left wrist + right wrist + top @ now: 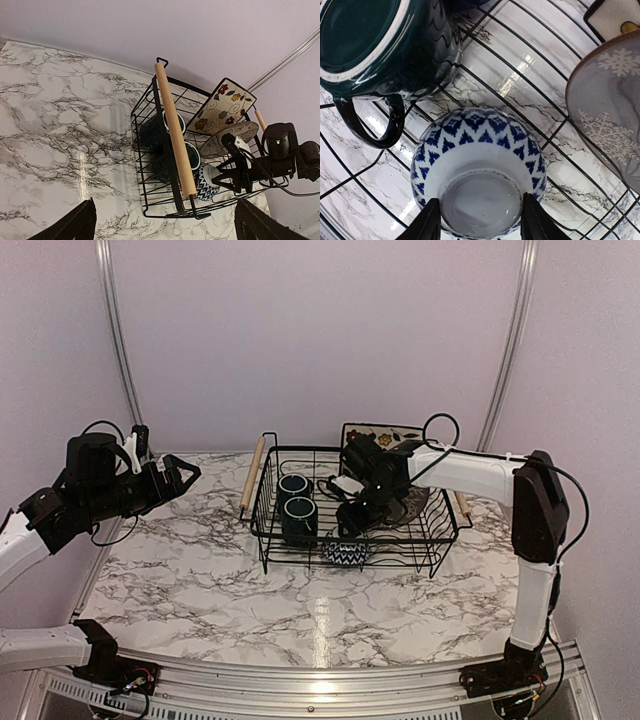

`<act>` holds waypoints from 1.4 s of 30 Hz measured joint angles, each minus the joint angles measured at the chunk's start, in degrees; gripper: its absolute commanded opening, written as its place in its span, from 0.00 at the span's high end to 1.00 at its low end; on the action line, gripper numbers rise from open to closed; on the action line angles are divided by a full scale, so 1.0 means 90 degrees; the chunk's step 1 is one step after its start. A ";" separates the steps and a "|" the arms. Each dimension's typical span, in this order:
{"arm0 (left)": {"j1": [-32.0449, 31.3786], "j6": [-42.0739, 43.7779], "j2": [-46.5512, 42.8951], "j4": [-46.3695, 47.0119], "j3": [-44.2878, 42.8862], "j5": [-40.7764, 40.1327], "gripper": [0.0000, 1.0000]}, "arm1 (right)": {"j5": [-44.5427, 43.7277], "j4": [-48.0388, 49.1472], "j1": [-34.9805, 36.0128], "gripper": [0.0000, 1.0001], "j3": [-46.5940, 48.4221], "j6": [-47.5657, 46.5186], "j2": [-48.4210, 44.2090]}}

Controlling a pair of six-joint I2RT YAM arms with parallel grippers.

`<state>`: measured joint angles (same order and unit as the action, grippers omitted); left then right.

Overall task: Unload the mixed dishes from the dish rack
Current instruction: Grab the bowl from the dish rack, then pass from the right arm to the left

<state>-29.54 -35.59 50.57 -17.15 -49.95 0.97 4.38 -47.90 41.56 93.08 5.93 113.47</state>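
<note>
Desk [200, 580]: marble pattern, with the rack [265, 540] standing on it towards the far side.

Left hand [185, 472]: held in the air over the left edge of the desk, well apart from the rack. Fingers spread wide and holding nothing. Its camera looks along the rack's left wooden handle [175, 150].

Right hand [480, 202]: reaching down into the front half of the rack, directly over the bowl [480, 150]. Fingers [427, 225] closed, one on each side of the bowl's foot. They grip it.

Bowl: upside down on the rack wires near the front rail, with the blue-and-white pattern and pale foot facing up.

Near mug [299, 522]: dark teal, inside the rack just left of the bowl. Its handle [375, 125] curves towards the bowl.

Far mug [293, 487]: dark navy blue, directly behind the near one in the left part of the rack.

Grey plate [610, 115]: round with pale snowflakes, tilted on edge in the right part of the rack, to the right of the bowl.

Square plate [220, 112]: cream with flowers and curls, leaning at the far side of the rack and rising above the top rail, behind the grey plate.
</note>
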 measured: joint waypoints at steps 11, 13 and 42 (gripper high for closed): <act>-0.0024 0.0002 0.0002 0.0002 0.0000 0.0000 0.01 | -0.0066 0.0095 0.0000 0.55 -0.0138 0.0121 -0.0279; -0.0024 0.0002 0.0002 0.0002 0.0000 0.0000 0.01 | -0.0075 0.0129 0.0000 0.55 -0.0165 0.0146 -0.0335; -0.1061 -0.0862 0.0682 0.1773 0.0117 0.0743 0.01 | 0.0517 0.2412 -0.0272 0.58 -0.1637 0.1112 -0.2431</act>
<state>-39.09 -43.35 56.71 -1.19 -48.90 7.66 9.04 -26.20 39.11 78.35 15.94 91.59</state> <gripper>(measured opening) 0.989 0.461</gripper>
